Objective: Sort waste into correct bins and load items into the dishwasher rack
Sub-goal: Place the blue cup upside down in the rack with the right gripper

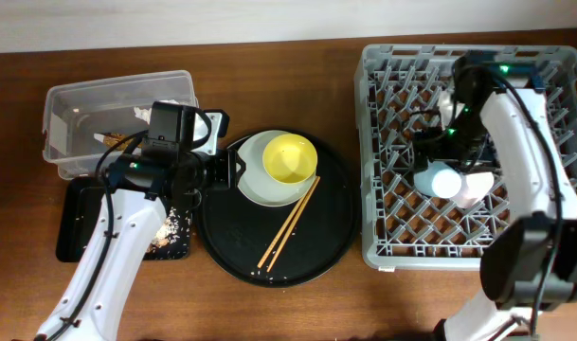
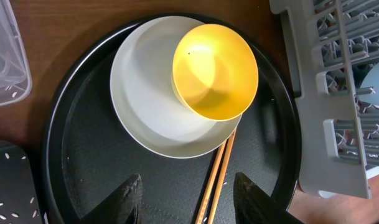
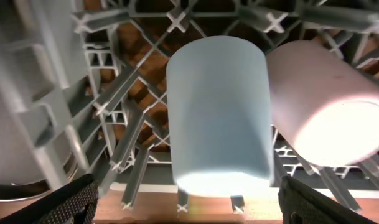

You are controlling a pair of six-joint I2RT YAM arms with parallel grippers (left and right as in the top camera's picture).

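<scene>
A brown wooden table (image 1: 288, 95) runs under a pale wall (image 1: 174, 19) along the top of the overhead frame. At centre sits a round black tray (image 1: 335, 227) carrying a pale plate (image 1: 255, 185). A small yellow bowl (image 1: 289, 158) stands open side up on the plate's upper right part.

The wooden chopsticks (image 1: 288, 225) lie together on the tray. Their long axis runs diagonally from lower left to upper right, with the upper ends meeting the plate's rim.

The left gripper (image 2: 190, 198) hovers over the tray's left edge, fingers spread and empty, the chopsticks passing between them below.

At upper left, a clear plastic tub (image 1: 56, 104) holds white tissue (image 1: 141, 114) and a brownish wrapper (image 1: 108, 139), partly hidden by the left arm. Just below it, a shallow black rectangular tray (image 1: 75, 223) holds pale crumbly scraps (image 1: 170, 227) at its right end.

The grey dishwasher rack (image 1: 375, 142) fills the right side of the overhead frame. Among its pegs at mid-rack, a light blue cup (image 3: 217, 112) lies on its side with its curved side toward the wrist camera. A pink cup (image 3: 329, 102) leans just beside it on the right.

The right gripper (image 3: 189, 208) hangs over the blue cup, fingers spread wide to either side and clear of its wall.
</scene>
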